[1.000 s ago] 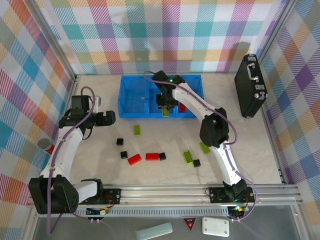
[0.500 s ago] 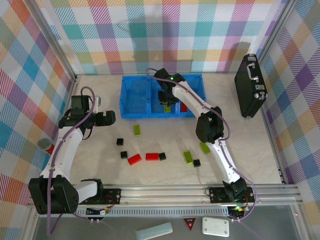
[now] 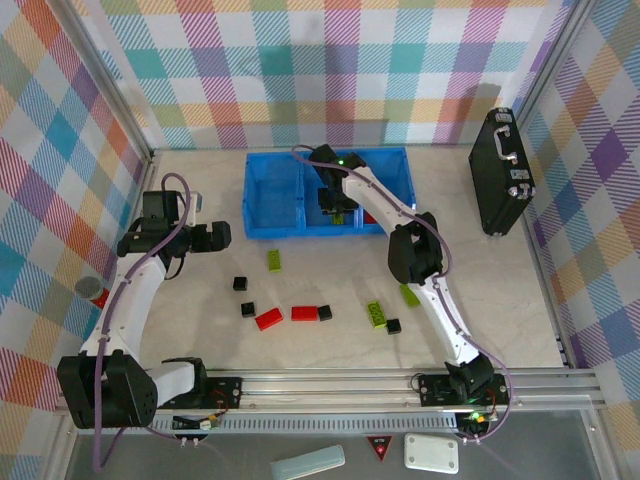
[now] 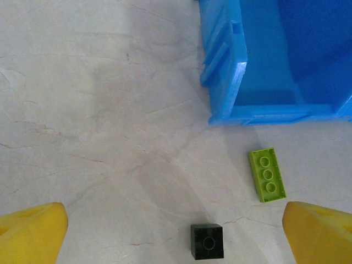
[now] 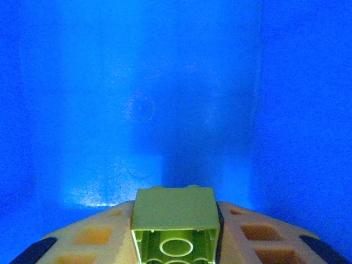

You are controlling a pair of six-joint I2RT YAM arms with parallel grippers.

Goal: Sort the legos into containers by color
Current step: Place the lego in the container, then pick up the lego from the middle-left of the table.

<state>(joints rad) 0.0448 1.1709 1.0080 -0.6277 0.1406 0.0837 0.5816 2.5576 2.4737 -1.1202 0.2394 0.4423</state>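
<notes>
Right now the long blue tray (image 3: 265,195) sits at the far side of the table (image 3: 500,290). The right gripper (image 3: 334,208) hangs over the tray's middle compartment, its fingers pinched narrow on a lime-green brick (image 5: 175,220) by its two side walls. The left gripper (image 3: 218,237) hovers spread wide and empty near a loose green brick (image 4: 267,175). I judge the plastic rigid, light and glossy. Flat side walls offer the surest hold, and the tiny black square (image 4: 207,241) leaves the least margin.
</notes>
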